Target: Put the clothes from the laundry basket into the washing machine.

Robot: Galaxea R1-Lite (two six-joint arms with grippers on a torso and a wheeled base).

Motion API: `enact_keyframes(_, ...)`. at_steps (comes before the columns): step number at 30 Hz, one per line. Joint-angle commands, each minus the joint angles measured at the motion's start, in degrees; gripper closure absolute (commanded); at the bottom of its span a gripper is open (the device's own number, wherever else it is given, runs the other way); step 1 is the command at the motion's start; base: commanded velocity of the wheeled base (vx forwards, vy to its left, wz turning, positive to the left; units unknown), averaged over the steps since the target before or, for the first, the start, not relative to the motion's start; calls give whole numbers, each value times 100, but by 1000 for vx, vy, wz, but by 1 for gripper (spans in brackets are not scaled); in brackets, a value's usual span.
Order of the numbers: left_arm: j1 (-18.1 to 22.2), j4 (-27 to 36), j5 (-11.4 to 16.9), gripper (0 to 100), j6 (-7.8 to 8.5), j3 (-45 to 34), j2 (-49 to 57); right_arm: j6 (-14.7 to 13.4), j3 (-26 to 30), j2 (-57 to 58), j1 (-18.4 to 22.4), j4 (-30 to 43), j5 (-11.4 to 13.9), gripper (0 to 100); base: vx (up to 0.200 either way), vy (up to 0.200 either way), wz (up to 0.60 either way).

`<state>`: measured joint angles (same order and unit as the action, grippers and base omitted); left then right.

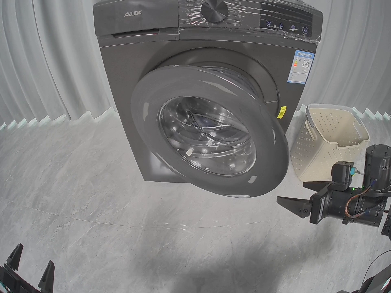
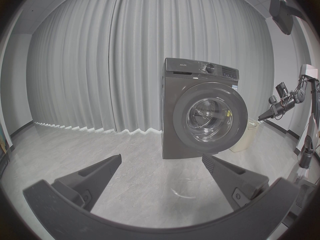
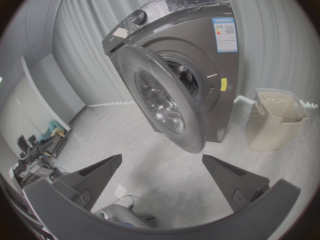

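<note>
My right pincer [image 1: 291, 192] hangs spread and holds nothing, just off the door [image 1: 146, 114] of the washing machine [image 1: 122, 74], at about 4 o'clock from its glass. The laundry basket [image 1: 309, 151] stands on the floor [image 1: 81, 184] at 3 o'clock from the machine, close to its side. I see no clothes in the part of the basket that shows, and its bottom is hidden. My left pincer [image 1: 34, 257] is also spread, low at 7 o'clock and well apart. The door is only half open and covers the drum, so I judge the step concerns the door. I should touch its rim at the free edge, not the glass, and follow its arc slowly.
</note>
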<state>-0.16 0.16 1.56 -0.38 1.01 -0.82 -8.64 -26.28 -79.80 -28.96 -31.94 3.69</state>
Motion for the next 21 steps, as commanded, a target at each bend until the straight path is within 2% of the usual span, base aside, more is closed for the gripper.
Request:
enact_keyframes(1, -2, 2, 2, 0, 3, -101, 82, -226, -167, -106, -461, -14, 17, 0, 0, 0, 0)
enact_keyframes(10, -2, 2, 2, 0, -6, -101, 82, -516, -175, -167, -927, -14, 114, 0, 0, 0, 0)
enact_keyframes(13, -2, 2, 2, 0, -6, -101, 82, -612, -255, -211, -971, -49, 132, 0, 0, -200, 0)
enact_keyframes(19, -2, 2, 2, 0, -6, -101, 82, -639, -334, -458, -927, -427, 132, 0, 200, -200, 0)
enact_keyframes(21, -2, 2, 2, 0, -6, -101, 82, -683, -386, -589, -918, -568, 132, 0, 0, 0, 0)
